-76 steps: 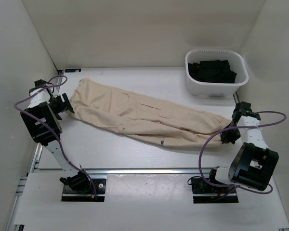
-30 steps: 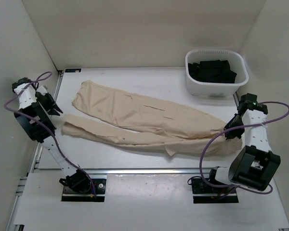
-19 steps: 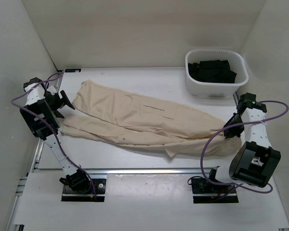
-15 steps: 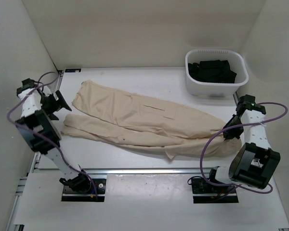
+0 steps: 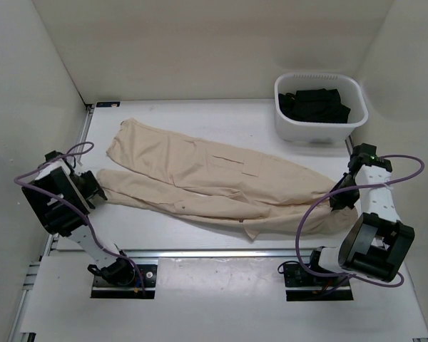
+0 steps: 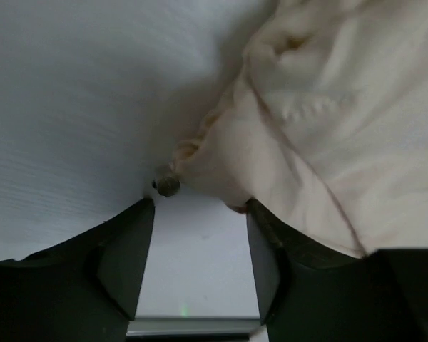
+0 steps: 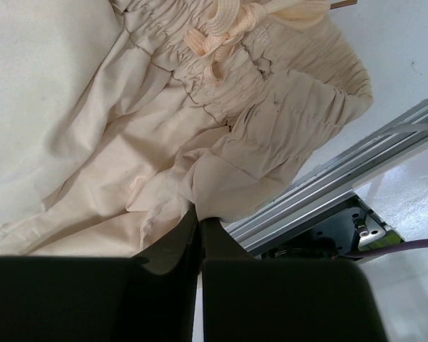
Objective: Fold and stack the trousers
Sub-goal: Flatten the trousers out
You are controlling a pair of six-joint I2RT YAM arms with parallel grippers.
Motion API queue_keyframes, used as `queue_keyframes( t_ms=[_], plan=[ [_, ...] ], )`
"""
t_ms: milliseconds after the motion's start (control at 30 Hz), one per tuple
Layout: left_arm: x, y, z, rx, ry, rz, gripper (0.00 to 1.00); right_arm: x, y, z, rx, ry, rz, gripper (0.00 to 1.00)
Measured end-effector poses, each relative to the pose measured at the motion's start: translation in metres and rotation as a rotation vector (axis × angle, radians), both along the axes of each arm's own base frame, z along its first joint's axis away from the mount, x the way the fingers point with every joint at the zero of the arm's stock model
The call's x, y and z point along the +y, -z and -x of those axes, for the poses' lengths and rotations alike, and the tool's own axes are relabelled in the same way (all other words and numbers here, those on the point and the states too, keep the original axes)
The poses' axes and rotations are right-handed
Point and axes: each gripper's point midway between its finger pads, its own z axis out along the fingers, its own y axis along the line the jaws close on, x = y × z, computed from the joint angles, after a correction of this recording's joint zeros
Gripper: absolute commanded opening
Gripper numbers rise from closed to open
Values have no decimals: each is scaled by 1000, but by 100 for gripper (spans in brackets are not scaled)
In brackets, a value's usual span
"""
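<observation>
Bench [image 5: 221,117]: white, walled in by pale panels on three sides, with a metal rail along the near edge.
Trousers [image 5: 214,178]: beige, lying flat across the bench from 10 o'clock to 4 o'clock. The two legs run side by side, slightly split at the 9 o'clock end, and a pocket slit shows near the middle.
Waistband [image 7: 271,92]: gathered elastic at the 4 o'clock end, with the drawstring [image 7: 221,28] tied in a loose bow.
Cuff [image 6: 221,164]: the near leg's hem, bunched, lying on the bench at 9 o'clock.
Left fingers [image 5: 91,187]: at 9 o'clock, low over the bench and spread apart. The cuff sits just ahead of the tips, and the wrist view does not show whether they touch it.
Right fingers [image 5: 340,201]: at 4 o'clock, pressed together, pinching a fold of the trousers just below the waistband.
Tub [image 5: 285,122]: white, at 1 o'clock, well apart from the trousers, holding dark clothes [image 5: 315,105].
</observation>
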Motion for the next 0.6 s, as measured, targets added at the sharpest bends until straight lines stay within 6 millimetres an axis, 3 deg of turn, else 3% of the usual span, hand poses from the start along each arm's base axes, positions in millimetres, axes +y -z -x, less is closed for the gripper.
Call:
queue_keyframes(
  t_ms=[200, 367, 433, 467, 567, 600],
  plan=[
    [21, -10, -27, -92, -9, -65, 79, 0, -5, -1, -30, 5, 9, 0],
    [24, -10, -33, -114, -8, -76, 79, 0, -9, -2, -51, 7, 15, 0],
    [23, -7, -35, -110, -3, -71, 74, 0, -9, -2, -51, 7, 15, 0],
    [22, -3, -35, -104, 0, -67, 71, 0, -9, -2, -51, 7, 15, 0],
    [21, 1, -41, -94, 2, -45, 14, 0, -9, -2, -52, 14, 14, 0],
    [19, 3, -42, -92, 5, -24, 14, 0, -9, -2, -53, 17, 14, 0]
  ],
)
